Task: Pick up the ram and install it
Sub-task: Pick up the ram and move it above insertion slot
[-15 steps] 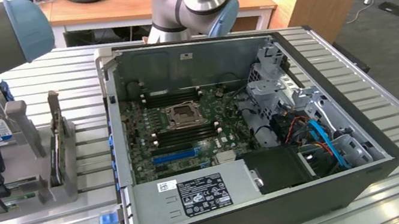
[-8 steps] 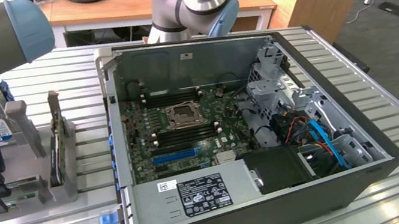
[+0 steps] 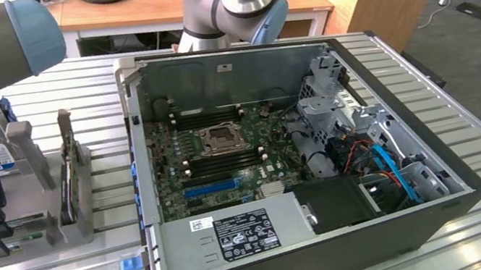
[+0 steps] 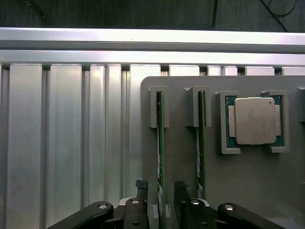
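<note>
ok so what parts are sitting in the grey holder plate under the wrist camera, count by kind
ram sticks: 2
cpu: 1
total: 3

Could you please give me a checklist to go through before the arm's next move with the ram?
1. Gripper open: ok.
2. Ram stands on edge in the grey holder, between the fingers: ok.
3. Ram gripped: not ok, the fingers stand apart from it.
4. Neighbouring ram stick outside the fingers: ok.
5. Computer case open, motherboard exposed: ok.
6. Latches of the memory slots open: cannot tell.
</note>
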`<state>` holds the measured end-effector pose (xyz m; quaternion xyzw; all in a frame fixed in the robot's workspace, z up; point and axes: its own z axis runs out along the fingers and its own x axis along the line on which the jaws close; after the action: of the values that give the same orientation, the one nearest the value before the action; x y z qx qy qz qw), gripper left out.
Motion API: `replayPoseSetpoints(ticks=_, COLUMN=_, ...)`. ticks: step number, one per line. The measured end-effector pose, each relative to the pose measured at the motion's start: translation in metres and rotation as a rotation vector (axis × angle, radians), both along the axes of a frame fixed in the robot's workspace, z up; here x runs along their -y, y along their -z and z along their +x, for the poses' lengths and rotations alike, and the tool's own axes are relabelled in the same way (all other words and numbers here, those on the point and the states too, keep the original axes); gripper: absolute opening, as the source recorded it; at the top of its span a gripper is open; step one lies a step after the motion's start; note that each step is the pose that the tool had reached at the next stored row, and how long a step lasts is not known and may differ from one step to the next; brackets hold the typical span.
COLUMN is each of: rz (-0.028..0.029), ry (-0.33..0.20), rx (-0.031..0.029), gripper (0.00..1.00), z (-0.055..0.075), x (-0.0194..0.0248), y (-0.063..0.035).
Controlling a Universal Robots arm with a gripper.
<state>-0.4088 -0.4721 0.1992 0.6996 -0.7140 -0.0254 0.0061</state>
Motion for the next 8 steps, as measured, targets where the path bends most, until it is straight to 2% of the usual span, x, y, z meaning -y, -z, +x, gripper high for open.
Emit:
replayPoseSetpoints(ticks=6, rz=0.0, ry=0.0, rx=0.0, gripper=0.34, z=0.0, x=0.0, y=0.0)
replayPoseSetpoints(ticks=7, rz=0.0, ry=0.0, rx=0.0, gripper=0.27, z=0.0, x=0.0, y=0.0)
replayPoseSetpoints(ticks=8, rz=0.0, ry=0.0, rx=0.0001, gripper=0.27, z=0.0, x=0.0, y=0.0)
